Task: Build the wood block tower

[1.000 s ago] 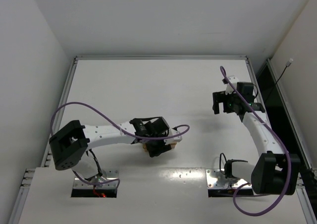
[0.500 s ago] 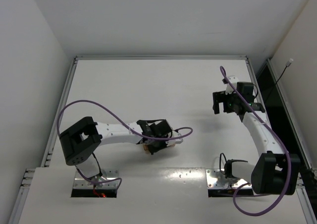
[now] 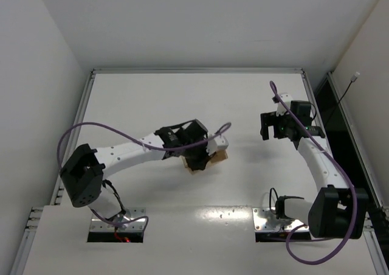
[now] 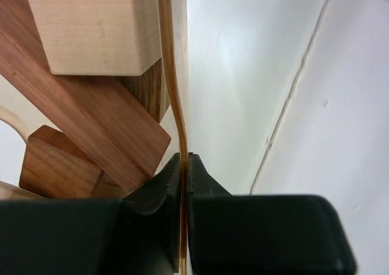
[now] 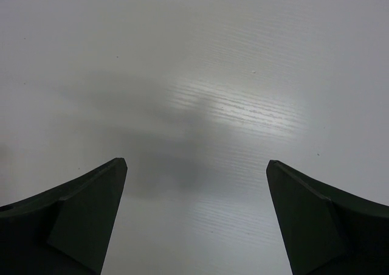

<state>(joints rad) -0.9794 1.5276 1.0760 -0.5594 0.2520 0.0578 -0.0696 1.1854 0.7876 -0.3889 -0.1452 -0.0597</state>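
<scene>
My left gripper is shut on the thin wall of a translucent amber box. Inside the box, wooden blocks lie jumbled: a light tan cube, a reddish-brown bar and a smaller brown block. In the top view the left gripper holds the box near the table's middle, and the arm hides most of it. My right gripper hovers at the right side, far from the box. In its wrist view the right gripper is open over bare table.
The white table has a raised rim along the far edge and white walls behind and to the left. A purple cable loops over the left arm. A dark gap runs along the right side.
The left gripper has shut on the box wall and carried the box up and to the right, away from the near edge. The right arm has not moved.
</scene>
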